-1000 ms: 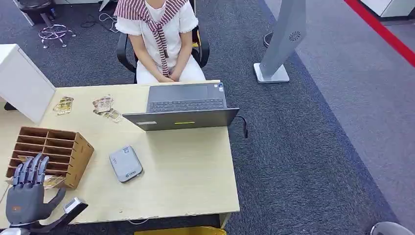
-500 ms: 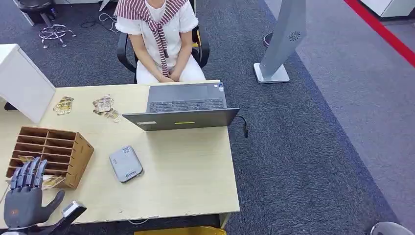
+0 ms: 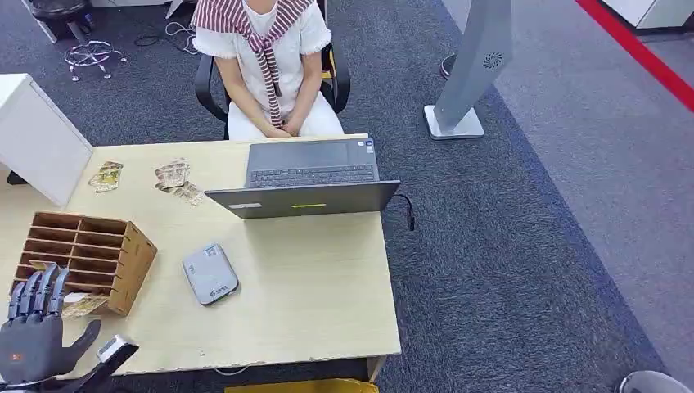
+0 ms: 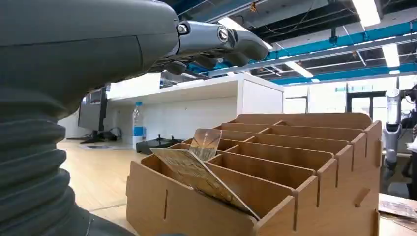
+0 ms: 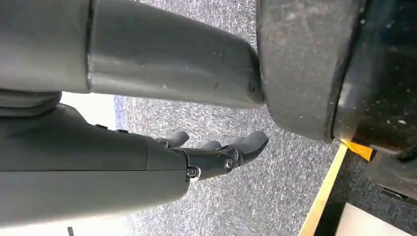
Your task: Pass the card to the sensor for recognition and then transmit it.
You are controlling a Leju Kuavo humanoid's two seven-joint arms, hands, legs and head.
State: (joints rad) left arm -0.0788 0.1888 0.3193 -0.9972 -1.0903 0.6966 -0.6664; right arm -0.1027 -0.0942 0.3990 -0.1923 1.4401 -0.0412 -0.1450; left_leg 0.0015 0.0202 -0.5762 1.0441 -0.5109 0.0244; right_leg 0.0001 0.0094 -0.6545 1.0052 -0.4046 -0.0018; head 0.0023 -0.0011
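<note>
From the head view, the left hand (image 3: 37,332) is hovering at the near left corner of the desk (image 3: 311,286), fingers spread apart and pointing toward the wooden organizer (image 3: 82,258), holding nothing. A card (image 3: 82,304) is leaning out of the organizer's nearest slot, just beyond the fingertips. A grey card reader (image 3: 209,274) is lying flat near the middle of the desk, between the organizer and an open laptop (image 3: 307,184). More cards (image 3: 173,178) are lying loose by the far edge, and a person (image 3: 266,61) is sitting in a chair behind the desk with hands resting together in the lap. In the left wrist view, the left hand's fingers (image 4: 216,42) are reaching out above the organizer (image 4: 275,172) without touching it, and two cards are standing tilted in its front compartments, the nearer card (image 4: 196,174) slanting across the front slot. In the right wrist view, the right hand (image 5: 196,160) is hanging over grey carpet (image 5: 246,196), its fingers loosely extended and gripping nothing, beside a yellow strip (image 5: 322,196).
</note>
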